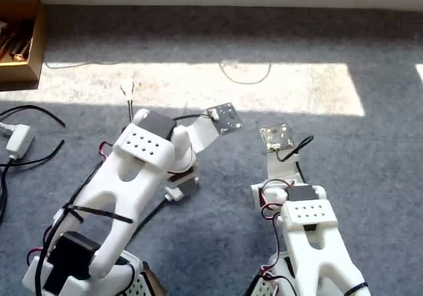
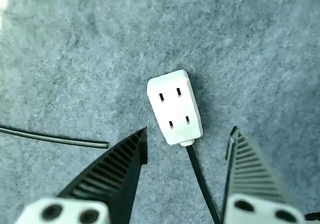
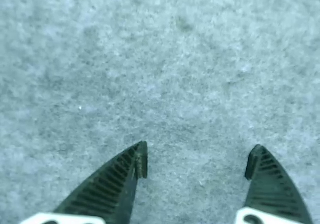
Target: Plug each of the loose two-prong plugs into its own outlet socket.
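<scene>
Grey carpet (image 1: 370, 197) is carrying the white outlet socket (image 2: 174, 106), which is lying flat with its two pairs of slots facing up and its black cord (image 2: 201, 178) trailing back between the fingers of the left gripper (image 2: 189, 132). That gripper is hanging just over the socket's cord end with its jaws part open, gripping nothing. A loose black cable end (image 2: 55, 138) is lying on the carpet to one side of the socket, apart from it. The right gripper (image 3: 200, 146) is hovering over bare carpet, spread wide and holding nothing. Near the carpet's left edge a small white plug-like piece (image 1: 18, 139) is sitting among black cables, a wooden box (image 1: 23, 41) is standing in the far left corner, and a band of sunlight (image 1: 198, 88) is falling across the far side.
</scene>
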`<state>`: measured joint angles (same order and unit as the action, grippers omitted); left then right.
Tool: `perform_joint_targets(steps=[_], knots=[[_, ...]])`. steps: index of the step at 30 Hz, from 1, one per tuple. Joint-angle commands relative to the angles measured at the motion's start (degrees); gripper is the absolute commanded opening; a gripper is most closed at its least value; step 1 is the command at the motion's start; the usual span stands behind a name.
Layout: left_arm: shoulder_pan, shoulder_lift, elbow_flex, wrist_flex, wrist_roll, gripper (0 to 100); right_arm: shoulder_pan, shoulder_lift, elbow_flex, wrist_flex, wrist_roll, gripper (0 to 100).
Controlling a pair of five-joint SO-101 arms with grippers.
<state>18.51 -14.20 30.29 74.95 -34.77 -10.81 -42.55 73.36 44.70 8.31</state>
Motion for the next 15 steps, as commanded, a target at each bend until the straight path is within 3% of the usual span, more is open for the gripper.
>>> perform_joint_targets(steps=[1, 6, 15], knots=[[-4.70, -0.40, 3.12, -6.33, -0.18, 26, -0.31, -1.27, -0.31, -0.75, 0.53, 31.1], [-8.84, -0.04, 5.58, -8.26, -2.37, 26, -0.31, -1.27, -0.31, -0.75, 0.53, 31.1], [-5.85, -0.40, 9.10, -8.18, -2.64, 26, -0.48, -1.27, -0.31, -0.75, 0.53, 31.1]])
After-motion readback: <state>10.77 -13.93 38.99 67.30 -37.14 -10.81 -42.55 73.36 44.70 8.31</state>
